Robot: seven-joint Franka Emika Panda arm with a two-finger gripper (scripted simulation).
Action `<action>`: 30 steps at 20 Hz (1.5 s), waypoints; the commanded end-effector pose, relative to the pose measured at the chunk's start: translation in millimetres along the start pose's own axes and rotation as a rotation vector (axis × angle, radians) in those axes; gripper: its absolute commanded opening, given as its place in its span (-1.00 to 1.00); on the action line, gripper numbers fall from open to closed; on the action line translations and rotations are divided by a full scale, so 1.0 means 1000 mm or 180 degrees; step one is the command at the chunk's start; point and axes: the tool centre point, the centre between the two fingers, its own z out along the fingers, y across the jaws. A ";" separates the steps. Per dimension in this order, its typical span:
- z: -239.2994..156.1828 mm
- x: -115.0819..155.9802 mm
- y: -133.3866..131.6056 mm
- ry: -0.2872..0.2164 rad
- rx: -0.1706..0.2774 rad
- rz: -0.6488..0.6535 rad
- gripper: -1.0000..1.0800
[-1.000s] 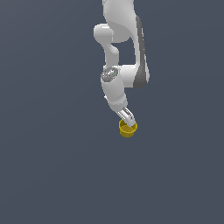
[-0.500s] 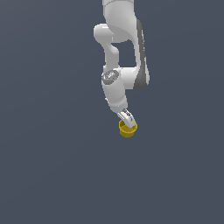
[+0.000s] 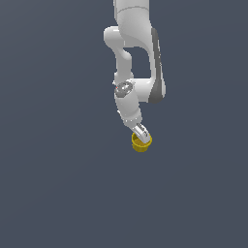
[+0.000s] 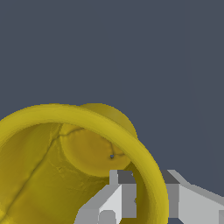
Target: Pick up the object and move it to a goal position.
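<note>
One cup: a small mustard-yellow cup [image 3: 141, 143], the only loose thing I see, bucket-shaped, with a thin rim and a rounded base.
My gripper: my gripper [image 3: 141, 133] sits at the end of my white arm [image 3: 131, 58], which comes down from the top of the exterior view and bends toward the cup.
My fingers: open astride the cup's wall, not yet closed on it. In the wrist view one finger [image 4: 111, 201] lies inside the cup and the other [image 4: 192, 203] outside it, with the yellow rim [image 4: 151, 183] running between them.
Contact: no firm grip yet on the rim band where it passes between my fingers; I see a gap on the inner finger's side.
Cup position: just below my gripper, near the middle of the exterior view and slightly to that view's right of centre.
Cup tilt: in the exterior view its mouth faces up toward my fingers; whether it is dead level I cannot tell.
Cup interior: the wrist view looks straight into the cup [image 4: 57, 175], showing a mottled yellow inner wall with faint crease lines and a round, flat-looking bottom with one tiny dark speck.
Surroundings: a plain dark grey-blue backdrop [image 3: 48, 169] fills both views; I cannot tell whether the cup touches any surface, as no shadow or edge shows under it.
</note>
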 end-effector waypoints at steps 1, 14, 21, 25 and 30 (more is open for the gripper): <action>0.000 0.000 0.000 0.0001 0.0000 0.0003 -1.00; -0.011 -0.002 0.000 0.0001 0.0001 0.0000 -1.00; -0.047 -0.009 0.001 0.0001 0.0001 0.0003 -1.00; -0.078 -0.015 0.003 0.0002 -0.0001 0.0006 -1.00; -0.129 -0.025 0.004 0.0005 -0.0004 0.0009 -1.00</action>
